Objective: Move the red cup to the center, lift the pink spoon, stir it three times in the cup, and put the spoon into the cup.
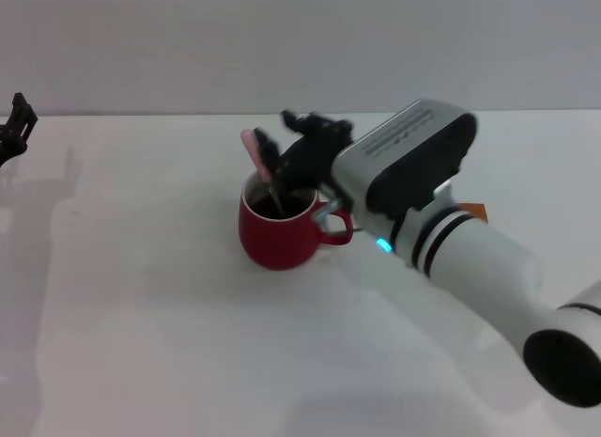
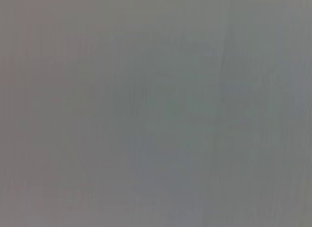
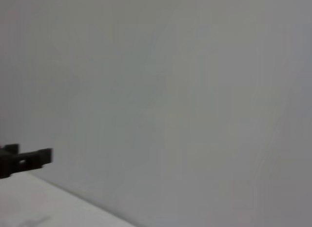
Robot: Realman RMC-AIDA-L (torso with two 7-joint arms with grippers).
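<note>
Right arm reaches forward across the middle, wrist nearly level, right gripper (image 1: 272, 160) part open by the spoon (image 1: 260, 159) handle. Left gripper (image 1: 17, 127) sits parked way out at the far left edge.

A wide white table (image 1: 141, 343) fills most of the head view. Behind the table stands a plain pale grey wall (image 1: 188, 42), and the two meet in one straight line along the far edge of the table. The light is soft and even, and on the table, near its left side, lie some faint grey shadows (image 1: 33, 268).
</note>
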